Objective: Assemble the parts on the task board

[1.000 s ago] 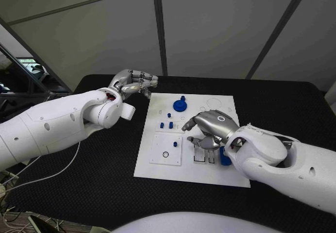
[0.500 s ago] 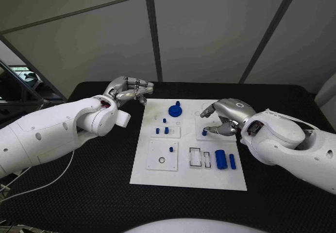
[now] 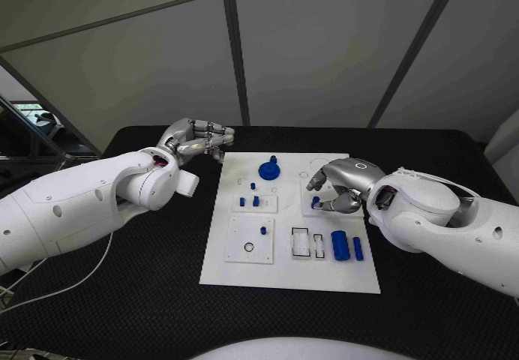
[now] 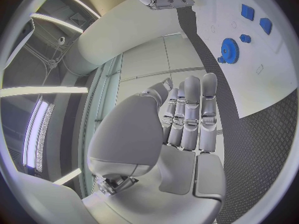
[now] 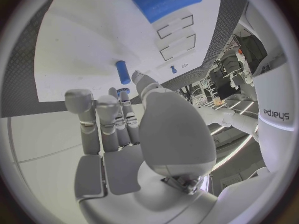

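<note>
The white task board (image 3: pixel 283 271) lies mid-table. My right hand (image 3: pixel 342 183) hovers over its far right part and holds its thumb and fingers open around a small blue peg (image 3: pixel 316 201); the peg (image 5: pixel 122 72) stands on the board (image 5: pixel 74 50). A blue gear (image 3: pixel 269 169) stands at the far end, with three short blue pegs (image 3: pixel 251 200) nearer. A blue cylinder (image 3: pixel 340 246) and a slimmer blue piece (image 3: pixel 358 248) lie beside two rectangular slots (image 3: pixel 308 242). My left hand (image 3: pixel 198 139) is curled in, holding nothing, off the board's far left corner.
A square white plate with a small ring hole (image 3: pixel 250 240) sits on the board's near left part. Black table (image 3: pixel 141 285) surrounds the board on all sides. The left wrist view shows the gear (image 4: pixel 228 50) and the board (image 4: pixel 255 84) ahead of the curled fingers (image 4: pixel 190 114).
The camera shifted after the oldest frame. My right hand went from the slots toward the peg on the board's far right part, then edged slightly inward. The left hand stayed put.
</note>
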